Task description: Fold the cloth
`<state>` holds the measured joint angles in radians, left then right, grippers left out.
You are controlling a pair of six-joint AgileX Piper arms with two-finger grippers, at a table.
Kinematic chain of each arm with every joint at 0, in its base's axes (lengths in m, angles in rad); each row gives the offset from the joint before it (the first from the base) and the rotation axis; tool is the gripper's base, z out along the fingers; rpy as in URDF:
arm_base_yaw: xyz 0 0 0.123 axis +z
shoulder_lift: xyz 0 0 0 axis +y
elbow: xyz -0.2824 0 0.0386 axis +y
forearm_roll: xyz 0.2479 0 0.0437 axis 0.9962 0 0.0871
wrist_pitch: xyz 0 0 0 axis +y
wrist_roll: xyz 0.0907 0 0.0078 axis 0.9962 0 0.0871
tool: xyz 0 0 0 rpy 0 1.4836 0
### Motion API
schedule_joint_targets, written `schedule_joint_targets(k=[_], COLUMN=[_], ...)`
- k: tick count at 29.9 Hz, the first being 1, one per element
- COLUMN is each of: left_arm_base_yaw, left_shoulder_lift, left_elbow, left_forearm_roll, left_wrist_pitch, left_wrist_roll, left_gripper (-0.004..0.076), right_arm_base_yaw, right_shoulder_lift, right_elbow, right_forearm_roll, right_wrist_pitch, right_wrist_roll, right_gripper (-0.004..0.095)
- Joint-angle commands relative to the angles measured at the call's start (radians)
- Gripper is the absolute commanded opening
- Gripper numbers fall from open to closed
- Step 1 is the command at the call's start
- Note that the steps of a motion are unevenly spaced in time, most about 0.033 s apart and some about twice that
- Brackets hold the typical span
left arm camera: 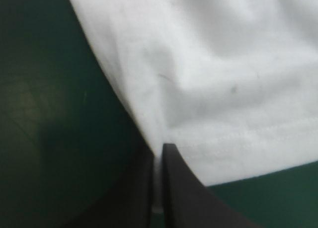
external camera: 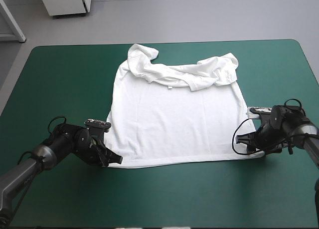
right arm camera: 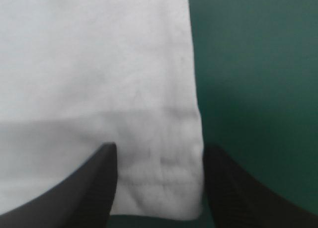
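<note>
From above and behind, we look forward and down over the whole teal-green table (external camera: 65, 64), far edge included. Our left wrist camera rides close behind the left gripper (left arm camera: 159, 147), facing the hem corner of the T-shirt (left arm camera: 223, 79) at its tips. The right wrist camera sits as close behind the right gripper (right arm camera: 160, 146). Both corners also show in the high view.

The T-shirt (external camera: 174, 124) is plain white, the table cover (external camera: 60, 74) beneath it is solid teal-green, and the left gripper (left arm camera: 159, 146) and right gripper (right arm camera: 159, 146) are black.
</note>
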<state>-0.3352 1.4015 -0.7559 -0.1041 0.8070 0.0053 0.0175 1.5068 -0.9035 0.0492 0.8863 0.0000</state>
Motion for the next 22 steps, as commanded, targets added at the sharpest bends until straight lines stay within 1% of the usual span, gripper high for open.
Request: schedule_joint_targets(k=[1, 3, 4, 5, 6, 8, 9, 12, 15, 18, 22], left_arm_base_yaw=[-0.002, -0.002, -0.002, -0.002, -0.002, -0.002, -0.002, -0.002, -0.002, -0.002, -0.002], left_shoulder_lift=[0.0, 0.0, 0.0, 0.0, 0.0, 0.0, 0.0, 0.0, -0.002, -0.002, -0.008], left_elbow=[0.005, 0.003, 0.003, 0.003, 0.003, 0.003, 0.001, -0.019, -0.076, -0.173, -0.348], left_forearm_roll=[-0.001, -0.001, -0.001, -0.006, -0.008, -0.008, -0.008, -0.011, -0.009, -0.004, -0.004], left_wrist_pitch=[-0.009, -0.009, -0.009, -0.009, -0.011, -0.013, -0.013, -0.005, 0.021, 0.079, 0.149], left_wrist_roll=[0.0, 0.0, 0.0, 0.0, 0.0, -0.005, -0.005, -0.005, 0.0, 0.008, 0.038], left_gripper=[-0.0009, -0.0009, -0.0009, -0.0009, -0.0009, -0.0009, -0.0009, -0.0009, -0.0009, -0.0009, -0.0009], right_arm_base_yaw=[-0.006, -0.006, -0.006, -0.006, -0.006, -0.006, -0.006, -0.006, -0.006, -0.006, -0.006], right_shoulder_lift=[0.006, 0.022, 0.032, 0.039, 0.045, 0.048, 0.048, 0.027, -0.013, -0.089, -0.226], right_elbow=[-0.019, -0.019, -0.019, -0.018, -0.018, -0.018, -0.018, -0.02, -0.03, -0.071, -0.183], right_forearm_roll=[0.008, 0.008, 0.011, 0.021, 0.04, 0.072, 0.079, 0.085, 0.08, 0.084, 0.087], right_wrist_pitch=[-0.04, -0.04, -0.03, -0.015, -0.003, 0.013, 0.013, 0.033, 0.081, 0.118, 0.151], right_wrist_roll=[0.006, 0.019, 0.025, 0.028, 0.028, 0.023, 0.024, 0.023, 0.015, 0.013, 0.013], right_gripper=[0.0457, 0.0413, 0.0378, 0.032, 0.0252, 0.0023, -0.0015, -0.0018, -0.0019, -0.0019, -0.0019])
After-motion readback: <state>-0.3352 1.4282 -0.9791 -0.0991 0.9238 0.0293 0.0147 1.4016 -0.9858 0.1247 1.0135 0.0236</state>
